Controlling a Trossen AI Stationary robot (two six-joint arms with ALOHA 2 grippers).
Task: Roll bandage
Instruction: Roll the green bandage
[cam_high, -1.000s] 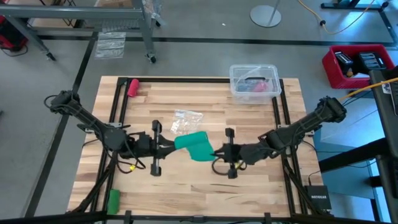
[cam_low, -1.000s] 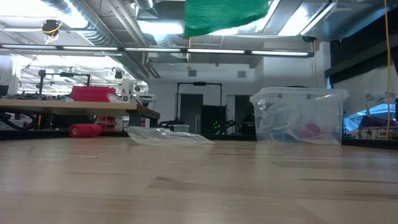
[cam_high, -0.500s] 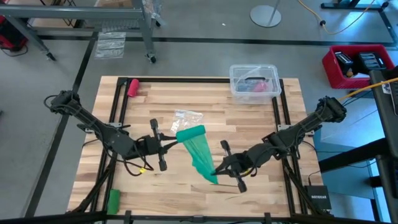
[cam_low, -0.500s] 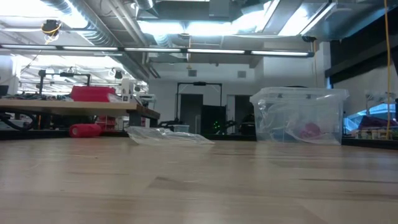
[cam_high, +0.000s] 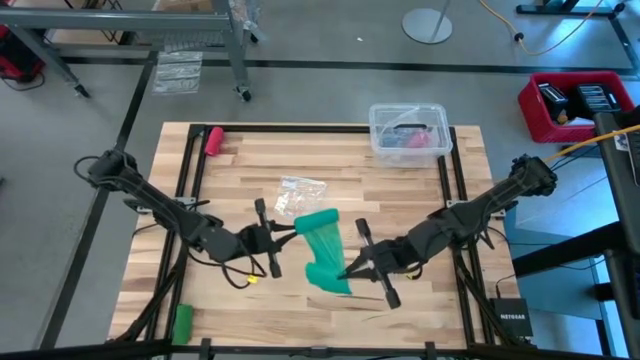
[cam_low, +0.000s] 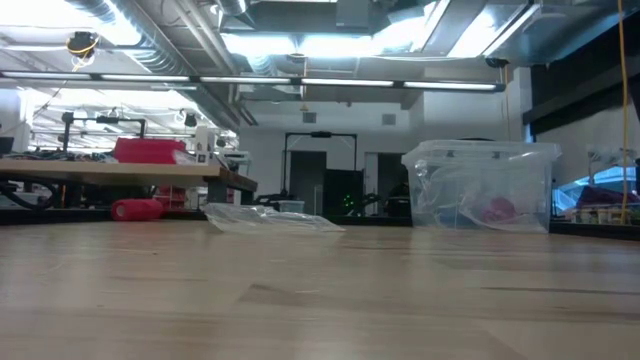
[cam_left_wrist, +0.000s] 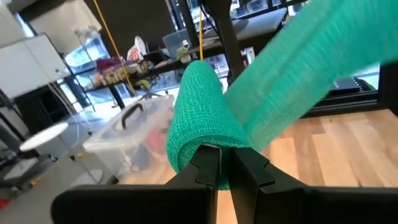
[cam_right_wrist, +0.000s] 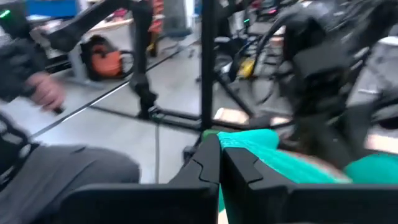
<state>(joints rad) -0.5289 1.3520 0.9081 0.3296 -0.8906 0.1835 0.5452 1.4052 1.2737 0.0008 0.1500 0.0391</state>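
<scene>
The bandage (cam_high: 323, 250) hangs between my two grippers above the middle of the table (cam_high: 300, 150), a teal strip pulled out with one end high near the plastic bag (cam_high: 299, 195) and the other low toward the near edge. My left gripper (cam_high: 296, 229) has its fingers pressed together on the upper end (in the left wrist view the cloth wraps over my closed fingertips (cam_left_wrist: 219, 163)), and my right gripper (cam_high: 347, 273) pinches the lower end, fingers shut on the teal cloth (cam_right_wrist: 261, 152). Half a second ago the strip ran slimmer and more slanted; now it looks wider, and my left gripper sits farther right and lower, while my right one has barely shifted. A second ago both ends were bunched close together. Open wood lies all around the strip: the clear lidded bin (cam_high: 408, 132) stays by the far right edge, the pink-red roll (cam_high: 214, 139) at the far left corner, the small green roll (cam_high: 182, 320) at the near left edge, all well apart from the cloth.
</scene>
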